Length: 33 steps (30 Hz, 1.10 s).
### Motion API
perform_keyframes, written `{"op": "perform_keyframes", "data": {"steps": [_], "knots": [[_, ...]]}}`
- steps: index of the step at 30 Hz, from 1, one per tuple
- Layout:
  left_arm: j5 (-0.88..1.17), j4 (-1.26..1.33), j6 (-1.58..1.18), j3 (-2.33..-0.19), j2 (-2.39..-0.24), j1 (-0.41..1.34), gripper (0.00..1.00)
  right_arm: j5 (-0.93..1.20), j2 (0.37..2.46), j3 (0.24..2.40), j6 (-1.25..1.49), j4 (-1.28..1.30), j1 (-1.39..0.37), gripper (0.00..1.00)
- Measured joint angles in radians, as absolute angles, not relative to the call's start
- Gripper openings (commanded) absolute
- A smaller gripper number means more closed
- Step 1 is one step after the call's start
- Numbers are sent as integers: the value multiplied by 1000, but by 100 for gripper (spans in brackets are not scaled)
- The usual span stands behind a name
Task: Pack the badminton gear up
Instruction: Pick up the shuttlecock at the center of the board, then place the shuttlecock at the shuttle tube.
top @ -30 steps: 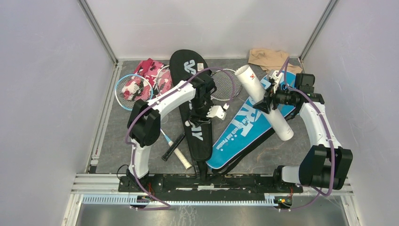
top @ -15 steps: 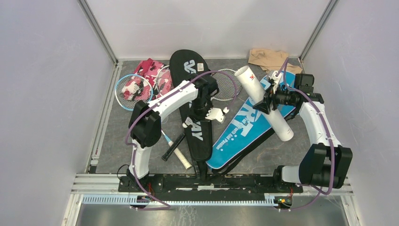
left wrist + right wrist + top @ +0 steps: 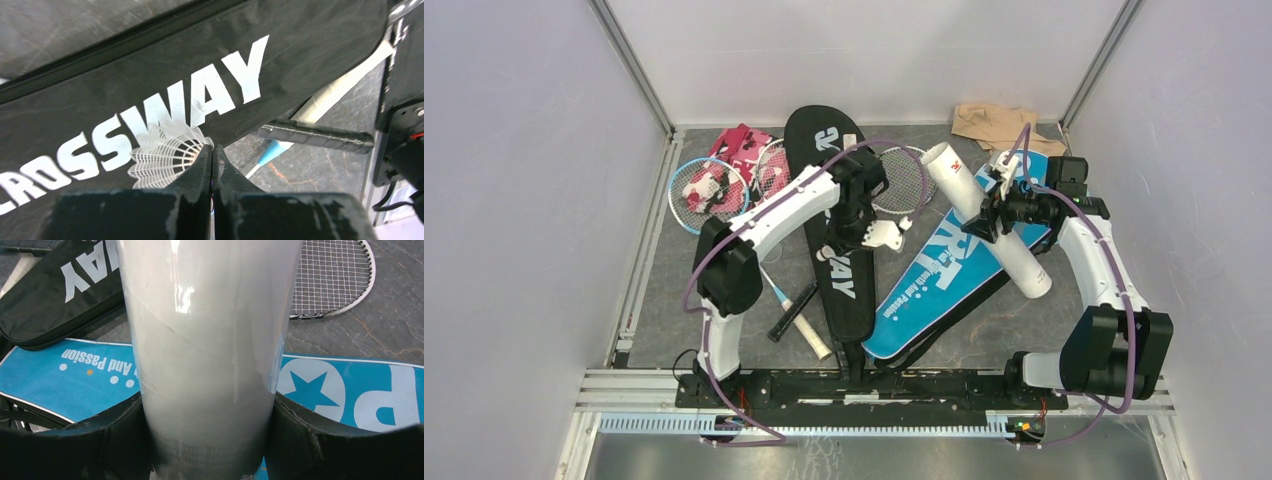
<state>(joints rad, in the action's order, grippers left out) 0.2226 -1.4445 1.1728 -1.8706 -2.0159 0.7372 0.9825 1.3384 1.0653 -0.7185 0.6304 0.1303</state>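
Step in hand: judged to be taking up a shuttlecock (image 3: 165, 155) so that it can go into the white tube (image 3: 954, 180).
Left gripper (image 3: 212, 150): fingertips pressed together with no gap, right at the rim of the shuttlecock's mesh skirt. Whether any mesh is caught between them cannot be told.
Shuttlecock: lies on the black CROSSWAY cover (image 3: 75, 115), over the "SW" of the lettering, near the middle of the tabletop (image 3: 1024, 320).
Right gripper (image 3: 207, 410): clamped around the white tube, one finger on each side of its wall.
White tube: slants over the blue SPORT cover (image 3: 944, 275) in the right half of the tabletop, with what looks like its open mouth toward the far edge.
Rackets: a blue-framed racket (image 3: 707, 195) has its head toward the far-left corner, and a black handle (image 3: 315, 137) lies just beside the black cover's edge.
Doing it well: lift slowly and watch whether the skirt rises with the tips. A rim pinch on soft mesh probably slips or crumples it. If the tips come up empty, part them and close across the skirt's body instead.
Tube side: hold the tube steady with its mouth turned toward the left arm, so the shuttlecock enters in line with the tube.
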Motion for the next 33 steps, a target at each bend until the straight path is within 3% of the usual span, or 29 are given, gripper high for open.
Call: {"op": "perform_keyframes", "data": {"steps": [7,13,17,22,28,33], "knots": [[440,-1450,1069,-2018,-1924,641,2,915,1343,1066,-742,630,64,9],[696,-1351,865,-2094,-1828,418,2,871,1371,1072,-775,630,-3,9],[806,-1093,589,-1979,-1715,318,2,868,1399,1084,-802,631,-52,9],[823,-630,170,-1697,-1534,330,2,894,1430,1105,-836,641,-93,9],[821,-278,-182,-1611,-1518,336,2,925,1459,1131,-839,648,-126,9],[812,-143,-333,-1551,-1534,355,2,946,1460,1133,-823,645,-141,9]]}}
